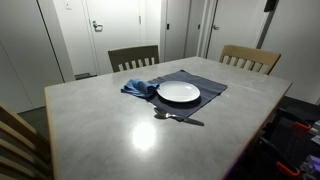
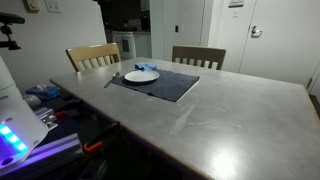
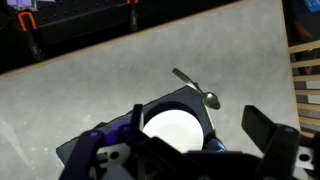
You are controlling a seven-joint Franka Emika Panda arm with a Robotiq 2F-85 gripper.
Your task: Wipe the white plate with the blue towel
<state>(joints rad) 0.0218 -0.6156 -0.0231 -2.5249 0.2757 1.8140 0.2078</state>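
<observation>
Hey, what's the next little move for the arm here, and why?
Probably shift the gripper over the towel and start lowering. The jaws look open and empty, high above the table, off to the side of the plate, while the towel lies crumpled beside it, mostly off the mat. It must be grasped before any wiping.

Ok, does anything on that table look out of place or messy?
Slightly: the metal spoon lies askew off the dark blue placemat, and the blue towel sits crumpled beside the round white plate.
</observation>
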